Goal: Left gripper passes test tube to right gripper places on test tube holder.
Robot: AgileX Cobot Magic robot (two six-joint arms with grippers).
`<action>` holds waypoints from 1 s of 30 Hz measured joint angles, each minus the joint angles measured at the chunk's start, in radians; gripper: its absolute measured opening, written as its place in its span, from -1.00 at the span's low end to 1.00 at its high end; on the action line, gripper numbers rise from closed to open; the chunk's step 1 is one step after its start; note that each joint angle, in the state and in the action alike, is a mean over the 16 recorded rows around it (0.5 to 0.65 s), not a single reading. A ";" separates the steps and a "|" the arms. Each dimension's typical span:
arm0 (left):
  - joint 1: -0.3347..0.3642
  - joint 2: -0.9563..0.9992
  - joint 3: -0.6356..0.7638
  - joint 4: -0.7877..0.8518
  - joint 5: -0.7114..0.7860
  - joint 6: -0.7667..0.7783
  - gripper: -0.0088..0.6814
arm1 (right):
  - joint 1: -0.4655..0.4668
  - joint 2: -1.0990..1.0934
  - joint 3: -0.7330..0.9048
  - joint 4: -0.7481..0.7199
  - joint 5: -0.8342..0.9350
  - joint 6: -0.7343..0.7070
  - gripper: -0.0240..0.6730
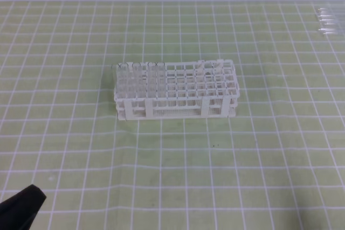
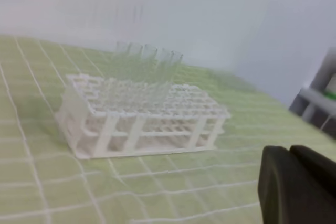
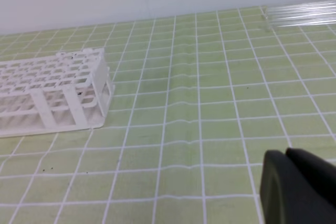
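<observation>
Green gridded matting covers the desk [image 1: 259, 160], the largest element of the scene, and its white lines give a regular reference for placement. White plastic test tube holder [image 1: 175, 91] stands upright near the middle of the desk, long side toward the overhead camera, so that either arm can approach its open top; several clear tubes [image 2: 147, 66] already stand in the holes at its left end, while the holes to the right look free to receive another. A bunch of clear tubes [image 1: 329, 21] lies flat at the far right corner of the desk, well apart from the holder. No single test tube can be told apart from that bunch in these views, and none is carried by either arm.

Left tool [image 1: 21, 208] appears as a black tip at the lower left edge of the overhead view, low and clear of the holder; in its own wrist view the fingers [image 2: 294, 187] are pressed together with nothing between them. Right tool [image 3: 296, 184] is likewise closed and empty, and lies outside the overhead view. Both arms seem parked at the near edge, which suggests that the handover has not yet begun.
</observation>
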 joint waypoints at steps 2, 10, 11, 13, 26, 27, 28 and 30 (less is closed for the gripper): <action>0.000 0.000 -0.016 -0.005 -0.011 -0.023 -0.98 | 0.000 0.000 0.000 0.000 0.000 0.000 -0.97; -0.001 -0.001 -0.081 -0.331 0.033 0.335 -0.98 | 0.000 0.000 0.000 0.000 0.000 0.000 -0.97; -0.001 -0.002 -0.087 -0.409 0.055 0.428 -0.98 | 0.000 0.000 0.000 0.000 0.000 0.000 -0.97; -0.001 -0.002 -0.096 -0.582 0.105 0.638 -0.98 | 0.000 0.000 0.000 0.000 0.000 0.000 -0.97; -0.001 -0.003 -0.055 -1.695 0.201 2.008 -0.98 | 0.000 0.000 0.000 0.000 0.000 0.000 -0.97; -0.001 -0.003 -0.047 -1.733 0.174 2.060 -0.98 | 0.000 0.000 0.000 0.000 0.000 0.000 -0.97; 0.000 -0.003 -0.040 -1.765 0.145 2.105 -0.98 | 0.000 0.000 0.000 0.000 0.000 0.000 -0.97; 0.004 -0.004 -0.025 -1.812 0.090 2.172 -0.98 | 0.000 0.000 0.000 0.000 0.000 0.000 -0.97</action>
